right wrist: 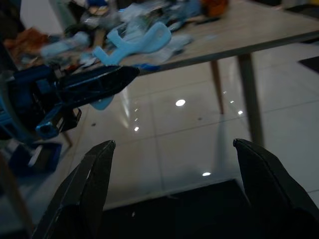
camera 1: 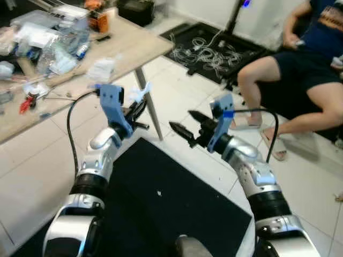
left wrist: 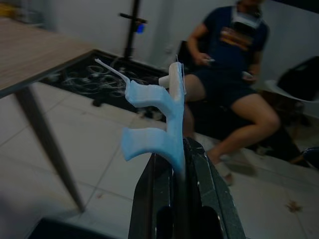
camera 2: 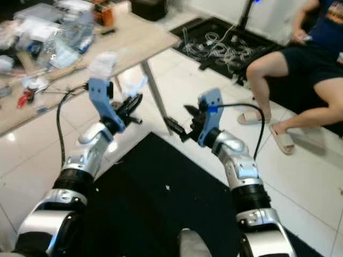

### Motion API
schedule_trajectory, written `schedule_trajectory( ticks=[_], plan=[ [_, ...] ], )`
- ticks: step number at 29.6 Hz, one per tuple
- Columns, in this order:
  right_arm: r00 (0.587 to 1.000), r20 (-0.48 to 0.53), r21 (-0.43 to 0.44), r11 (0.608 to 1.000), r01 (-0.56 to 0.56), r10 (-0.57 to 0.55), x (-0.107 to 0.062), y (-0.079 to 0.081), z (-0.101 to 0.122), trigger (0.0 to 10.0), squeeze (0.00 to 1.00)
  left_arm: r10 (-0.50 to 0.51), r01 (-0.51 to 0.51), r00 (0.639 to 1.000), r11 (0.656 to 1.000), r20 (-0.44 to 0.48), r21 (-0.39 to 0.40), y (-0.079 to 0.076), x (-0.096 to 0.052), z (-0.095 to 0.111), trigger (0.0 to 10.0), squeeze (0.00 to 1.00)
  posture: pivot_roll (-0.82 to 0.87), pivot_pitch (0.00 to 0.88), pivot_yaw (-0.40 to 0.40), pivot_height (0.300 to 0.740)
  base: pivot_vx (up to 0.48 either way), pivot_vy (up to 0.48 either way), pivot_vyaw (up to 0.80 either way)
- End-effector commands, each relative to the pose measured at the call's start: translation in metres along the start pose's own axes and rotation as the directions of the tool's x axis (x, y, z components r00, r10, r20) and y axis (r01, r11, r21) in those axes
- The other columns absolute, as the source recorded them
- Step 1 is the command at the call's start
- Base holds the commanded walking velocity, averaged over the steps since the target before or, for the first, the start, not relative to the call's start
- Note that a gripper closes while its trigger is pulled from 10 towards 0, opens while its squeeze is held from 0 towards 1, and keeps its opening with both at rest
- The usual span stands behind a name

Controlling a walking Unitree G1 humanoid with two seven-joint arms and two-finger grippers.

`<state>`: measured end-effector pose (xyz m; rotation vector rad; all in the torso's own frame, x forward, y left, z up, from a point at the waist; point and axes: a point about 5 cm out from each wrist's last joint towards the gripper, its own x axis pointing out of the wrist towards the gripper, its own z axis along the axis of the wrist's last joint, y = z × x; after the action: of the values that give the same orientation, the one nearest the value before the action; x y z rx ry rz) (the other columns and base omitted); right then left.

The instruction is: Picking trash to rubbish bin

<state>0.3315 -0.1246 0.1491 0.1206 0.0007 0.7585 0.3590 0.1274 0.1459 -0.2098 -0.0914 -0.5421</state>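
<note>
Your left tool (camera 1: pixel 140 107) grips the pale-blue plastic scrap (left wrist: pixel 159 119), centre-left of frame beside the worktop (camera 1: pixel 123 40) — pickup done. Right tool (camera 1: pixel 185 124) gapes wide, empty. Binning remains.

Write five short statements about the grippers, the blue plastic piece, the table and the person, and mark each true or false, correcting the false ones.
1. The left gripper is shut on a light blue plastic piece. True.
2. The right gripper is shut on a bottle. False: its fingers are spread wide apart and hold nothing.
3. The wooden table carries a clutter of plastic packaging and small items. True.
4. A person stands right beside the table. False: the person is seated on the robot's right, away from the table, legs bent, wearing slippers.
5. The floor under both arms is bare white tile. False: a black mat lies below the arms, with white tiles around it.
</note>
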Motion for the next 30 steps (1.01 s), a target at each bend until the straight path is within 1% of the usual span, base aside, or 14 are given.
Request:
schedule_trajectory(
  ticks=[1, 30],
  plan=[
    [1.0, -0.011, 0.006, 1.0, 0.013, -0.013, -0.003, -0.0038, -0.001, 10.0, 0.0, -0.016, 0.016, 1.0, 1.0, -0.007, 0.0, -0.0034, 0.0024, -0.0009, 10.0, 0.0, -0.09, 0.0, -0.021, 0.74, 0.0, 0.0, -0.8],
    [1.0, -0.017, 0.011, 1.0, 0.01, -0.01, -0.0034, -0.0036, -0.003, 10.0, 0.0, -0.019, 0.019, 1.0, 1.0, -0.008, -0.007, -0.0034, 0.0019, -0.0031, 10.0, 0.0, -0.09, 0.0, -0.02, 0.74, 0.0, 0.0, -0.8]
  ],
)
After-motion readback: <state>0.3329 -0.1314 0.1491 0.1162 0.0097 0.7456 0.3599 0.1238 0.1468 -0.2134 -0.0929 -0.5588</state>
